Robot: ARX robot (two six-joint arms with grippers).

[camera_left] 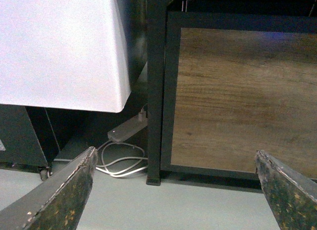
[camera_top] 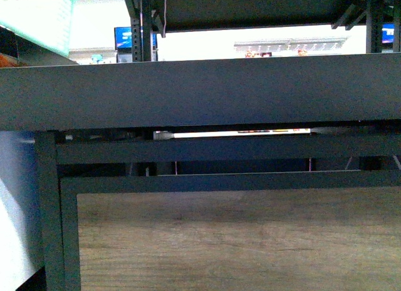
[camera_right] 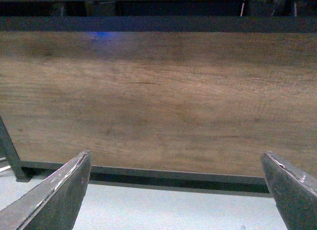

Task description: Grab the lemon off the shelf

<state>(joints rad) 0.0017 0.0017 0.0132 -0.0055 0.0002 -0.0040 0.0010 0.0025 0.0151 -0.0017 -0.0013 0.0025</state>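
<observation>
The lemon is out of view in every frame. The shelf (camera_top: pixel 200 91) fills the front view: a dark deck edge runs across, with black frame bars and a brown wood-grain panel below. Neither arm shows in the front view. My left gripper (camera_left: pixel 176 163) is open and empty, low above the floor, facing the shelf's black corner leg (camera_left: pixel 154 91) and the wood panel (camera_left: pixel 242 96). My right gripper (camera_right: pixel 176 163) is also open and empty, facing the middle of the wood panel (camera_right: pixel 158 96) near its bottom frame bar.
A white cabinet (camera_left: pixel 59 47) stands beside the shelf's leg, with a power strip and coiled white cable (camera_left: pixel 124 163) on the grey floor (camera_left: pixel 163 205) under it. A green basket (camera_top: pixel 41 15) sits high at the left. Store displays show far behind.
</observation>
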